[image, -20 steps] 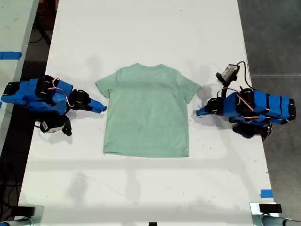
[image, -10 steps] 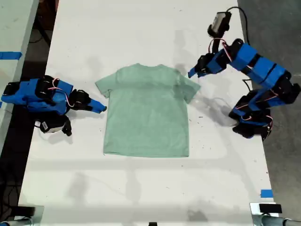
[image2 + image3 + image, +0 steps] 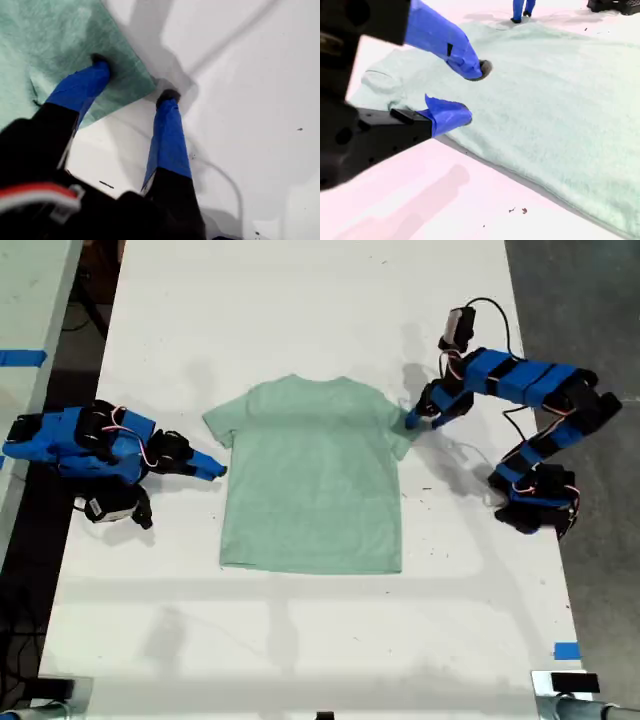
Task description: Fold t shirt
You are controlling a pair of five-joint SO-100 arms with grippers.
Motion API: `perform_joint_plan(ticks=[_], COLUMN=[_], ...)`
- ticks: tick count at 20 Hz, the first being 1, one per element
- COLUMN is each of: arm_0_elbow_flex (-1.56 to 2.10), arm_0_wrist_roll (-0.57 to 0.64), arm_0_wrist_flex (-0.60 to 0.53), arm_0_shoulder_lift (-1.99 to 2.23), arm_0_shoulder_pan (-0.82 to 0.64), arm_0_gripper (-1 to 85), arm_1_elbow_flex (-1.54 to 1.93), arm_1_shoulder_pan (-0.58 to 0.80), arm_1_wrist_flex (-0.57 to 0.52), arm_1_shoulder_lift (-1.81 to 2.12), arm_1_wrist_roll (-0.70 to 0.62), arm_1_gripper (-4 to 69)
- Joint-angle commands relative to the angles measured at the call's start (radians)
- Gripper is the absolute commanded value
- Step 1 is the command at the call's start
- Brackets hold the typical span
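The pale mint-green t shirt (image 3: 310, 480) lies flat on the white table (image 3: 300, 300), neck toward the far side. My first gripper (image 3: 412, 420) is down at the sleeve on the exterior view's right. It is open (image 3: 134, 79), with one fingertip (image 3: 100, 62) on the sleeve cloth (image 3: 40, 40) and the other on bare table just past the sleeve's corner. My second gripper (image 3: 215, 470) rests low beside the sleeve on the exterior view's left. It is open (image 3: 472, 92) with nothing between its fingers, looking across the t shirt (image 3: 560, 100).
The first arm's base (image 3: 535, 505) stands near the table edge at the exterior view's right, with a cable beside it. A blue tape mark (image 3: 566, 650) sits at the near corner on that side. A second table with blue tape (image 3: 20, 357) borders the exterior view's left.
My first arm lifted from its low rest beside the shirt, swung toward the far side, then came down with its open gripper at the sleeve. The second arm has not moved.
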Motion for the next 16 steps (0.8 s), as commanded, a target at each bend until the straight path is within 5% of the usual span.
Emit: perform_joint_plan(ticks=[1,4,6,10,13,16], arm_0_elbow_flex=[0.008,0.008,0.008,0.008,0.008,0.008], arm_0_wrist_roll=[0.005,0.005,0.005,0.005,0.005,0.005], arm_0_wrist_flex=[-0.018,-0.018,-0.018,-0.018,-0.018,-0.018], arm_0_shoulder_lift=[0.006,0.006,0.006,0.006,0.006,0.006], arm_0_shoulder_pan=[-0.003,-0.003,-0.003,-0.003,-0.003,-0.003], arm_0_gripper=[11.0,11.0,11.0,11.0,11.0,11.0], arm_1_elbow_flex=[0.002,0.003,0.012,0.048,-0.118,-0.347], arm_1_shoulder_pan=[0.011,0.014,0.025,0.104,0.15,0.02], arm_1_wrist_flex=[-0.035,-0.04,-0.034,0.015,0.187,0.281], arm_1_shoulder_lift=[0.008,-0.025,-0.031,0.048,0.132,0.12], arm_1_wrist_roll=[-0.006,-0.009,0.008,0.074,0.021,0.014], arm_1_gripper=[17.9,14.3,0.5,0.6,0.6,0.6])
